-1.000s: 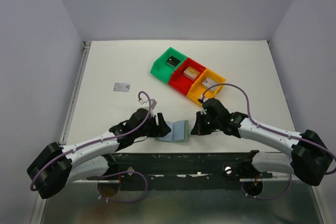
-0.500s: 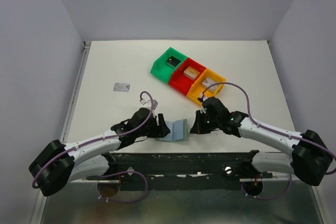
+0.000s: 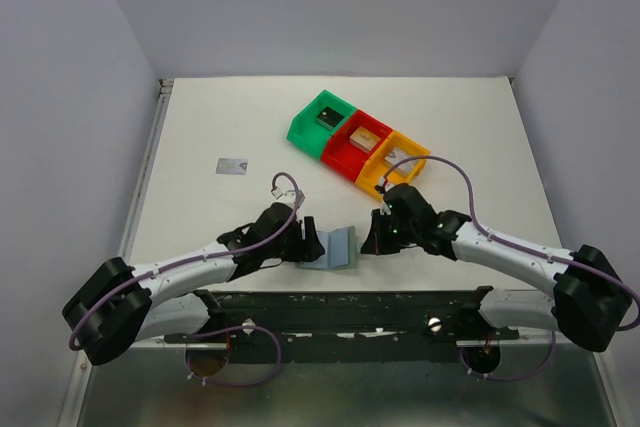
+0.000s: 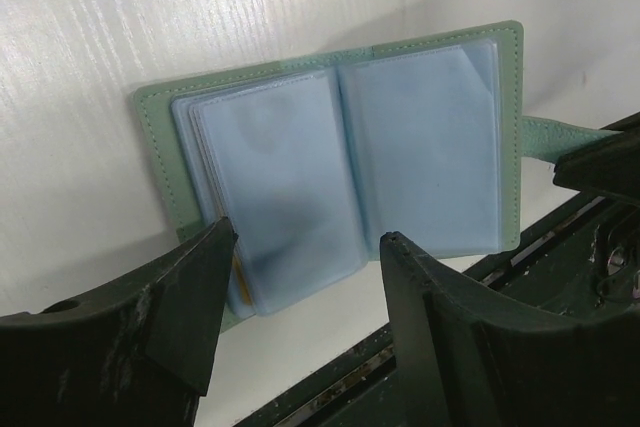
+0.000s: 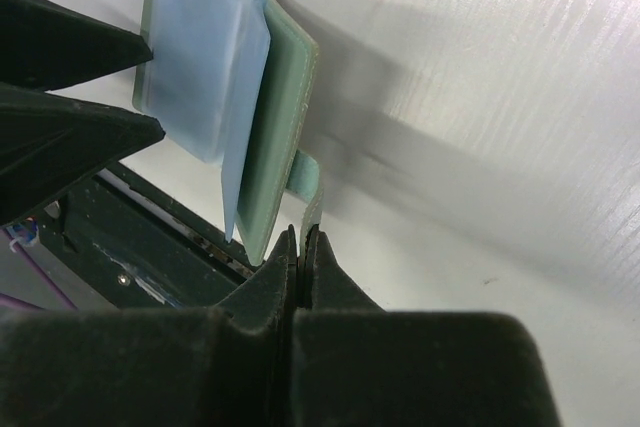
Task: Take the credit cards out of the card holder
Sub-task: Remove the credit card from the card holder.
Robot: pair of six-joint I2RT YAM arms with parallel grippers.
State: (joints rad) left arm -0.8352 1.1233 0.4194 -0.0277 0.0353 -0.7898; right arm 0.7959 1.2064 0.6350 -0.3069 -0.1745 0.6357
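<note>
The card holder [image 3: 335, 249] lies open near the table's front edge, its grey-blue clear sleeves [image 4: 330, 157] facing up. Its right panel [image 5: 275, 137] is raised at an angle. My right gripper [image 5: 302, 232] is shut on the holder's closing strap [image 5: 311, 182], just right of the holder [image 3: 372, 239]. My left gripper [image 4: 308, 235] stands open at the holder's left side [image 3: 308, 242], its fingers over the near edge of the left sleeves, holding nothing. A thin orange-yellow edge [image 4: 240, 282] peeks from the left sleeves. A silver-grey card [image 3: 232, 166] lies on the table at the left.
Green [image 3: 322, 119], red [image 3: 356, 144] and orange [image 3: 393, 163] bins stand in a row behind the holder. A black card lies in the green bin and a tan one in the red bin. The black front rail [image 3: 340, 309] runs just in front of the holder's near edge.
My left arm has edged slightly down beside the holder. The right gripper has crept a little left, still shut on the strap. The holder stays in place.
</note>
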